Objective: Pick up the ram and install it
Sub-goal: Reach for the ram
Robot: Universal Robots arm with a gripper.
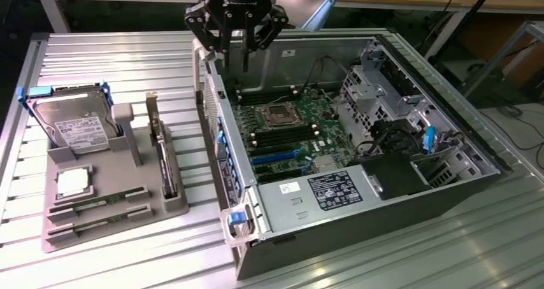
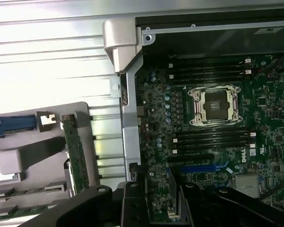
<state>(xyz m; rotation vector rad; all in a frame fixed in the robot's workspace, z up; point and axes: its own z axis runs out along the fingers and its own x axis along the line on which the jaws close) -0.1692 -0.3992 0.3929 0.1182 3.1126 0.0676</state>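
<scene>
Parted fingers (image 1: 244,50) hover over case wall (image 1: 209,91); ram (image 1: 88,204) in tray (image 1: 183,206).

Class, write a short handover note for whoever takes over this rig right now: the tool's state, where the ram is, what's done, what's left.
Tool: open, empty, hanging over a corner of the open computer case.
Ram: standing on edge in the grey holder beside the case, untouched.
Done: nothing yet.
Left: pickup and install; the memory slots on the board look empty.
</scene>
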